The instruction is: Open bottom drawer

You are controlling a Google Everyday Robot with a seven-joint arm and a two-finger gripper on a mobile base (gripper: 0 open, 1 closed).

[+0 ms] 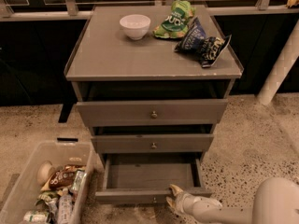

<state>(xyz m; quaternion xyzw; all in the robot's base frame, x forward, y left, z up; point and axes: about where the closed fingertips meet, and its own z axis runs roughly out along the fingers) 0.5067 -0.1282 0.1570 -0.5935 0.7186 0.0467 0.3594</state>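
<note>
The bottom drawer (149,176) of the grey cabinet stands pulled out, showing a plain grey inside with nothing in it. Its slim front panel carries a small round knob (154,200) at the centre. My gripper (174,196) sits at the front panel just right of the knob, with one tan finger rising over the panel's top edge. The white arm reaches in from the lower right corner. Above, the middle drawer (152,143) and the top drawer (152,112) are both closed.
A white bowl (135,26), a green snack bag (174,18) and a dark blue snack bag (202,41) lie on the cabinet top. A clear plastic bin (28,185) of snacks and cans stands on the floor at lower left. A white post (278,69) rises at right.
</note>
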